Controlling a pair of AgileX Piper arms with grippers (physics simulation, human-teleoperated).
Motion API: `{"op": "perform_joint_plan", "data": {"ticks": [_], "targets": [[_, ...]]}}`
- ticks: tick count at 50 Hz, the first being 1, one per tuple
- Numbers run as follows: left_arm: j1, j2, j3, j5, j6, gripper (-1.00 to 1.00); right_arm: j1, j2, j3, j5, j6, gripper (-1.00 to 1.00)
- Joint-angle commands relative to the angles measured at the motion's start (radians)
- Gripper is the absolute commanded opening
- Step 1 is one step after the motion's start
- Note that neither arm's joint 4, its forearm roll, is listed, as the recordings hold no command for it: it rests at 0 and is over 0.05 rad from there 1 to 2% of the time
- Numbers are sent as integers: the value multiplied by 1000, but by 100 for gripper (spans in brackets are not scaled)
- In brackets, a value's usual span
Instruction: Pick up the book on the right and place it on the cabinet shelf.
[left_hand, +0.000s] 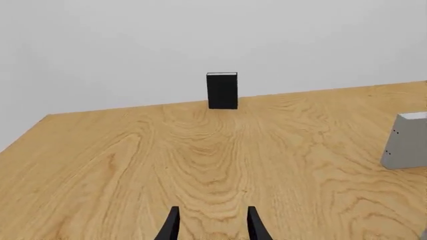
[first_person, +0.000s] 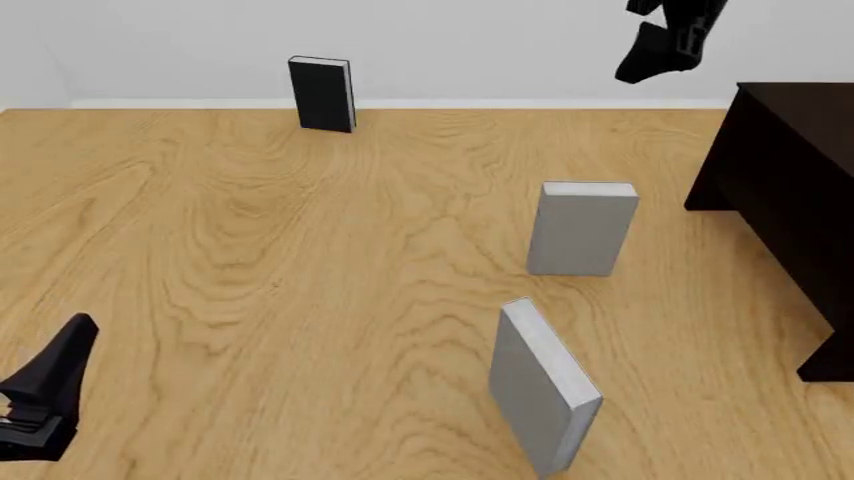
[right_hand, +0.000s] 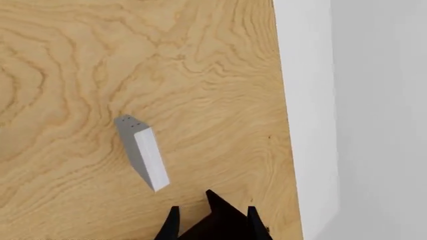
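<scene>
The book (first_person: 582, 228), plain light grey, stands upright on the table right of centre, a short way left of the dark cabinet (first_person: 787, 180). The cabinet shelf is not visible. My right gripper (first_person: 663, 45) hangs high above the table's far right, open and holding nothing. In the right wrist view it looks down on a grey book (right_hand: 143, 157), and a dark corner, apparently of the cabinet (right_hand: 220, 217), shows between the fingers. Low at the near left, my left gripper (first_person: 47, 400) is also open and empty (left_hand: 212, 225).
A larger-looking grey book (first_person: 541, 390) stands nearer the front, just left of the first. A black book (first_person: 322, 93) stands upright at the far left by the wall (left_hand: 222, 90). A grey book's edge (left_hand: 405, 142) shows in the left wrist view.
</scene>
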Motion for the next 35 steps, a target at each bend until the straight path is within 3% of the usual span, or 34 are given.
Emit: {"op": "perform_joint_plan", "data": {"ticks": [1,35], "targets": [[-12,0,1,10,2,100,21,24,35,1,20,100],[-23,0,1,29,-1,100,107,169,-14,0,85,100]]}}
